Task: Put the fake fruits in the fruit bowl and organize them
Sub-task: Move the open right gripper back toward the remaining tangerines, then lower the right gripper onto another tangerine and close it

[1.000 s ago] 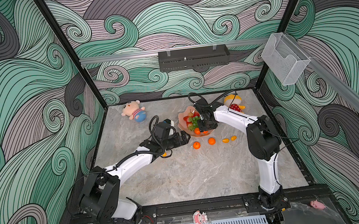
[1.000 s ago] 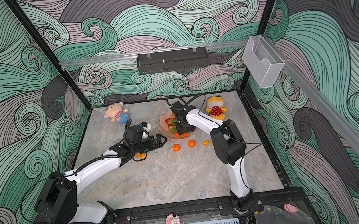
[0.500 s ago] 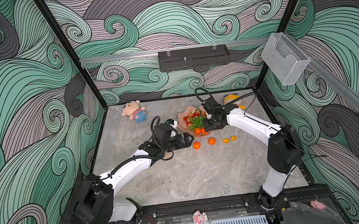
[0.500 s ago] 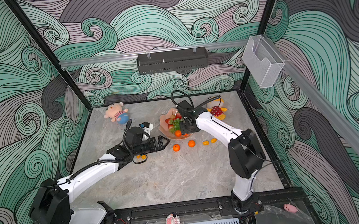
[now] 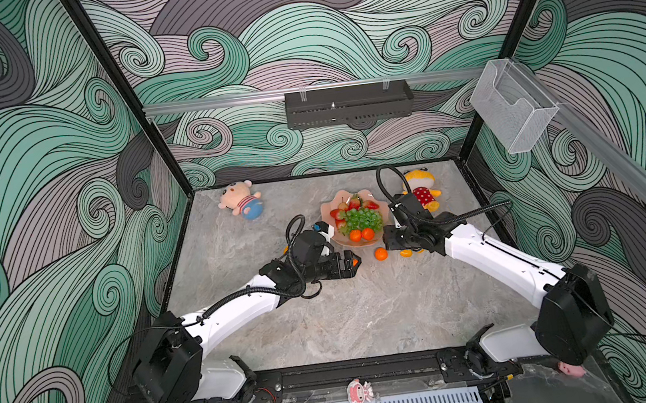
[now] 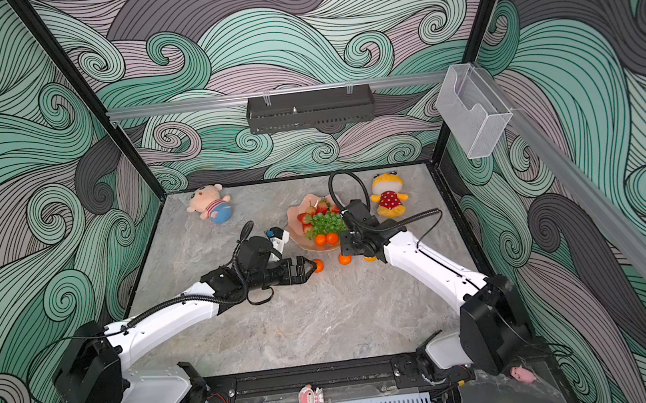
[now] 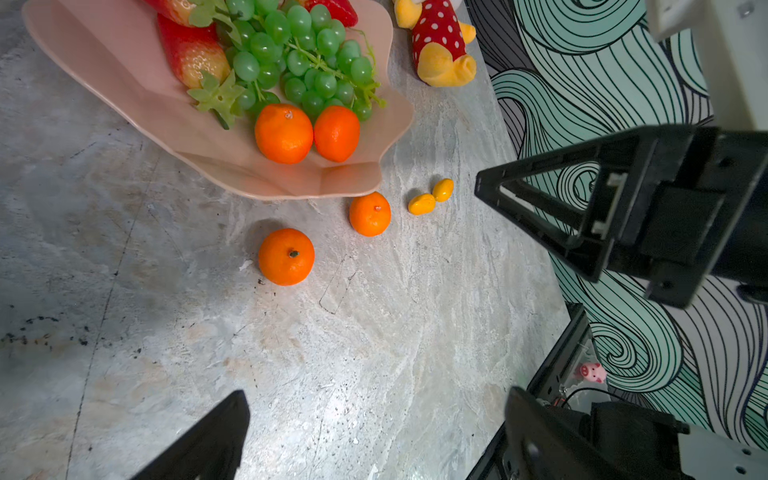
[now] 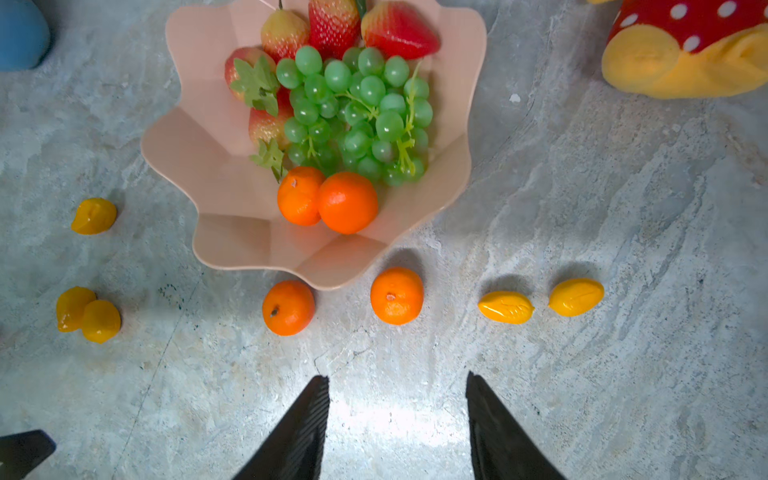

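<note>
The pink scalloped fruit bowl [image 5: 329, 215] [image 6: 295, 226] [image 8: 232, 237] [image 7: 137, 95] holds strawberries [image 8: 332, 25], a green grape bunch [image 8: 357, 120] and two tangerines [image 8: 347, 202]. Two more tangerines [image 8: 288, 307] [image 8: 397, 296] lie on the table by its near rim, with two kumquats [image 8: 505, 307] [image 8: 576, 297] beside them and three kumquats [image 8: 94, 216] [image 8: 101, 321] on the other side. My left gripper [image 5: 352, 264] [image 6: 308, 267] [image 7: 374, 415] is open wide, its tips next to one tangerine [image 6: 318, 266] [image 7: 286, 257]. My right gripper [image 5: 389, 240] [image 8: 397, 399] is open and empty above the other tangerine [image 6: 344, 259].
A pink plush doll in blue [image 5: 240, 204] lies at the back left. A yellow plush with a red dotted dress [image 5: 423, 192] [image 8: 681, 54] lies just right of the bowl, close behind my right wrist. Black frame posts and patterned walls enclose the table.
My right gripper has drawn back from over the bowl to the table in front of its right rim, the elbow swinging right. My left gripper has slid right toward the loose tangerine.
</note>
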